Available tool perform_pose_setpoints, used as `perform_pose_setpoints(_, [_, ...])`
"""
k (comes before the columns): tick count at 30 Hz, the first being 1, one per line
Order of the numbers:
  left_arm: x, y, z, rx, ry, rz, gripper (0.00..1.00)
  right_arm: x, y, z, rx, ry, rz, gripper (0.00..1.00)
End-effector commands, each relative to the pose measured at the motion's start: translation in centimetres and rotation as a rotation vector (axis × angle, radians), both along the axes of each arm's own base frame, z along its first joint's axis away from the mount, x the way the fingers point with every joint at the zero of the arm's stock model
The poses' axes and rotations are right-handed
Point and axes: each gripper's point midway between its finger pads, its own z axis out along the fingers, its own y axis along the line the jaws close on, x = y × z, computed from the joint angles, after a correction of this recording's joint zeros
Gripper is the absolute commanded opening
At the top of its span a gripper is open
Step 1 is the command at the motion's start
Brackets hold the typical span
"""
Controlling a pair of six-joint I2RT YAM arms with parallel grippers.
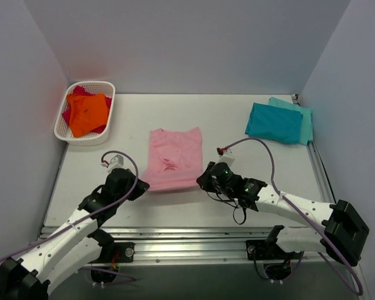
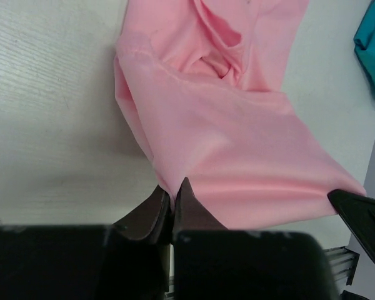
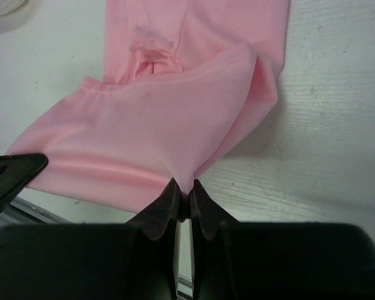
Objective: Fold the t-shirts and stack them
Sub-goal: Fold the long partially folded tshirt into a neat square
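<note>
Seen from above, the pink t-shirt [image 1: 174,159] lies folded near the middle of the table [image 1: 237,206], with its near edge between the two arms. The left gripper [image 1: 139,185] meets the near left corner and the right gripper [image 1: 203,180] meets the near right corner. From this height I cannot tell whether either is clenched. The teal t-shirt [image 1: 274,122] rests folded on the turquoise t-shirt [image 1: 303,119] at the far right, well apart from the pink one. A white basket [image 1: 61,128] holding an orange cloth [image 1: 87,114] stands at the far left.

The left wrist view settles the grip. The left gripper's fingers are pinched tight on a corner of pink cloth, which rises off the table toward them. A sliver of the teal t-shirt shows at the upper right edge, and a dark tip of the right gripper shows at the right.

The right wrist view mirrors this. The right gripper's fingers are clamped on the opposite corner, and the left gripper's tip shows at the left. Only here does the basket's rim peek in, at the top left.
</note>
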Motion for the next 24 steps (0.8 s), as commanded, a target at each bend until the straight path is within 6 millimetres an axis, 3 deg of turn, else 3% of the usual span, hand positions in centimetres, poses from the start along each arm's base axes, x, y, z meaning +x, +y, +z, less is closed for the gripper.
perform_pose_setpoints(1, [0.3,2.0,1.9,0.069,-0.027,0.069,0.02,1.8,-2.3,1.3,-0.086,-0.052,-0.116,0.00])
perform_pose_setpoints(2, [0.8,2.1,2.6,0.081,-0.043,0.074,0.02,2.3,-2.3,1.6,-0.102,-0.058,-0.124,0.00])
perform_pose_setpoints(3, [2.0,2.0,4.7,0.073,-0.084,0.092,0.02,3.0,-2.3,2.2,-0.117,-0.078,-0.125,0.00])
perform_pose_setpoints(4, [2.7,1.7,4.8,0.091,-0.075,0.091,0.02,4.2,-1.6,3.4,-0.117,-0.101,-0.134,0.00])
perform_pose_setpoints(5, [3.4,1.6,5.4,0.103,-0.085,0.087,0.02,4.5,-1.8,3.3,-0.151,-0.095,-0.135,0.00])
perform_pose_setpoints(6, [4.8,1.0,7.7,0.081,-0.129,0.091,0.02,5.3,-2.0,3.6,-0.167,-0.106,-0.140,0.00])
perform_pose_setpoints(7, [5.7,0.6,7.2,0.102,-0.107,0.082,0.02,6.0,-1.8,3.1,-0.187,-0.096,-0.138,0.00])
perform_pose_setpoints(8, [6.5,0.3,7.6,0.112,-0.115,0.074,0.02,6.9,-1.3,4.2,-0.178,-0.112,-0.140,0.00])
perform_pose_setpoints(9, [7.9,0.1,9.2,0.096,-0.146,0.085,0.02,7.6,-1.4,4.4,-0.189,-0.118,-0.141,0.00])
perform_pose_setpoints(10, [8.9,-0.2,8.3,0.109,-0.116,0.078,0.02,8.4,-1.6,3.7,-0.208,-0.101,-0.144,0.00])
perform_pose_setpoints(12, [10.8,-0.7,9.3,0.094,-0.141,0.077,0.02,9.6,-1.5,4.4,-0.206,-0.112,-0.153,0.00])
perform_pose_setpoints(13, [11.8,-0.5,8.3,0.093,-0.112,0.082,0.02,10.2,-1.8,4.1,-0.220,-0.105,-0.158,0.00])
perform_pose_setpoints(21, [17.3,-1.2,7.3,0.076,-0.097,0.048,0.02,13.3,-2.2,4.2,-0.214,-0.096,-0.168,0.00])
perform_pose_setpoints(22, [18.0,-1.2,6.3,0.089,-0.074,0.042,0.02,13.9,-2.1,3.6,-0.221,-0.083,-0.168,0.00])
perform_pose_setpoints(24, [20.2,-1.2,7.2,0.071,-0.097,0.044,0.02,16.1,-2.9,3.7,-0.220,-0.078,-0.198,0.00])
